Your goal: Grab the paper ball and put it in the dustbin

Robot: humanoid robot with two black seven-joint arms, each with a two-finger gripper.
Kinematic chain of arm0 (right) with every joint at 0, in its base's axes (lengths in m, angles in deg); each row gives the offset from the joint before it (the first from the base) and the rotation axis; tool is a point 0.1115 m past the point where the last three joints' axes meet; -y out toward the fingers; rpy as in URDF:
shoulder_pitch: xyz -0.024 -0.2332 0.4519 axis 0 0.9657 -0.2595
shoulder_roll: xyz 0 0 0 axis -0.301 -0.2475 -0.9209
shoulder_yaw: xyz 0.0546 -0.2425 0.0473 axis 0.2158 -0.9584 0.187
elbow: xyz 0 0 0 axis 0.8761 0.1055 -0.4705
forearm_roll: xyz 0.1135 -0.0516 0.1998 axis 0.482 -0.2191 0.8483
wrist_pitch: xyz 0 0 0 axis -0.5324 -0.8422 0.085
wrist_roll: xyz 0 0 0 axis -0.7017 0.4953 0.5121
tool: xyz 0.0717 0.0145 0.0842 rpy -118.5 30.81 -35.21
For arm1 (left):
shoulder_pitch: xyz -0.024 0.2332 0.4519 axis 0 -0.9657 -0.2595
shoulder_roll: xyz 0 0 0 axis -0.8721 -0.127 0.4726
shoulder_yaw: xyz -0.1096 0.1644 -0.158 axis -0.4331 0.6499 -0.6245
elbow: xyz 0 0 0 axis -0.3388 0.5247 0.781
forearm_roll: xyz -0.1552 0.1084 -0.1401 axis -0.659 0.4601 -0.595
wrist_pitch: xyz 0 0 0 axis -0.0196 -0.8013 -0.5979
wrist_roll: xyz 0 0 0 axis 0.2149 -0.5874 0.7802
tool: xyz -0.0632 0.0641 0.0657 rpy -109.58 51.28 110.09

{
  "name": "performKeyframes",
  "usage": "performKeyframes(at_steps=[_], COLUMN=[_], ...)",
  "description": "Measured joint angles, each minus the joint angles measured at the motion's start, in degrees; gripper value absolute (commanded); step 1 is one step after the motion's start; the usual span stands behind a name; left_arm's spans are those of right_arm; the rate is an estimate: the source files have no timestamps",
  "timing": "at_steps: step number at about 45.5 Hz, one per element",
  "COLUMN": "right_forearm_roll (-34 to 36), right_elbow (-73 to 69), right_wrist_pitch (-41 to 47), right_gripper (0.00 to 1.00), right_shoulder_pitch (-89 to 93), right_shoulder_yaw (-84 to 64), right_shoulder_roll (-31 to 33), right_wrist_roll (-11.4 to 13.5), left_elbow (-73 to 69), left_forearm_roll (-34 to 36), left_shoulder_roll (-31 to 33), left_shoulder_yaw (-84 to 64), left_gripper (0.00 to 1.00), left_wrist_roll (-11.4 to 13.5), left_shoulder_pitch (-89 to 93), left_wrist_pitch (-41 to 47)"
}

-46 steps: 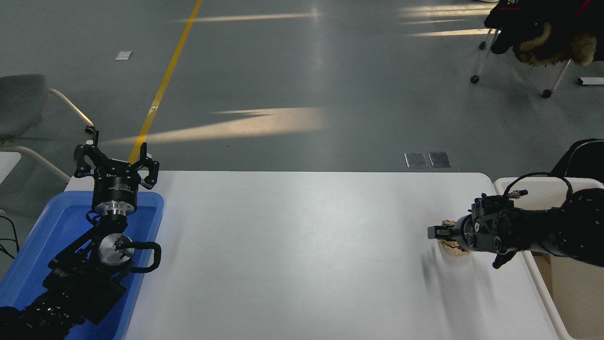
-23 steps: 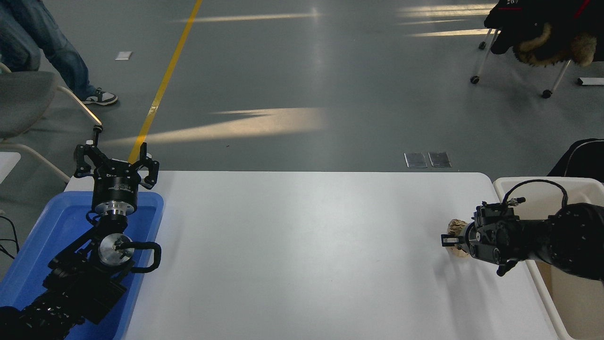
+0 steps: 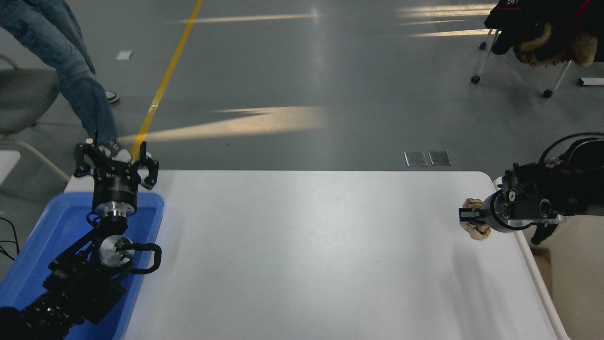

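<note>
One view, from the head camera, shows the whole scene. The right end effector [image 3: 472,218] comes in from the right edge, and it points to the left. Its fingers are clamped on the paper ball [image 3: 476,225], a small wrinkled tan wad. The ball is held in the air above the right end of the white surface [image 3: 302,255], and a soft shadow lies on the surface below it. The dustbin [image 3: 542,288] stands just beside the right edge of the surface. Only its cream rim and a part of its inner wall are seen, because the right arm covers the upper part. The ball is near the rim of the dustbin but not over the opening.

The left end effector [image 3: 115,163] is parked at the lower left, above the far end of a blue tray [image 3: 56,222]. Its fingers are spread apart and hold nothing.

Behind the surface, on the grey floor, the legs of a person [image 3: 71,71] in blue jeans are seen at the upper left, next to a yellow line [image 3: 165,80]. At the upper right a chair [image 3: 542,38] carries a dark coat.
</note>
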Motion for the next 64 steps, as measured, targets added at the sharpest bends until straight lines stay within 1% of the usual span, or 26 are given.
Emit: performKeyframes(at_steps=[5, 15, 22, 31, 38, 47, 58, 64], right_forearm_roll=[0.29, 3.82, 5.98, 6.88, 6.48, 4.85, 5.01, 7.91], right_elbow=[-7.19, -13.85, -15.7, -16.6, -13.52, -3.4, 14.19, 23.83], right_wrist_pitch=[6.8, 22.27, 28.56, 32.08, 32.86, 29.44, 18.94, 12.14], right_gripper=[0.0, 0.0, 0.0, 0.0, 0.0, 0.0, 0.0, 0.0], right_shoulder_pitch=[-11.05, -29.86, -39.26, -44.42, -41.8, -31.07, -9.29, 5.06], right_shoulder_yaw=[-0.65, -1.36, -1.55, -3.22, -6.11, -8.61, -6.6, -1.67], right_shoulder_roll=[3.08, 6.39, 7.34, 7.88, 8.58, 11.84, 16.15, 17.86], right_wrist_roll=[-0.04, -0.21, -0.24, -0.2, -0.08, 0.19, 0.36, 0.38], left_elbow=[-0.01, -0.01, -0.02, -0.02, -0.03, -0.03, -0.02, 0.0], left_forearm_roll=[0.02, 0.01, 0.01, 0.0, 0.0, 0.0, 0.0, -0.01], left_shoulder_roll=[0.0, 0.0, -0.01, -0.01, 0.0, 0.0, 0.01, 0.01], left_shoulder_yaw=[0.0, -0.07, -0.13, -0.16, -0.17, -0.18, -0.16, -0.11], left_gripper=[0.99, 0.99, 0.99, 0.99, 0.99, 0.99, 0.99, 0.99], left_wrist_roll=[0.0, 0.01, 0.05, 0.05, 0.05, 0.05, 0.05, 0.05], left_shoulder_pitch=[-0.02, -0.08, -0.09, -0.09, -0.1, -0.1, -0.1, -0.1], left_wrist_pitch=[0.0, 0.0, 0.04, 0.08, 0.08, 0.07, 0.04, 0.02])
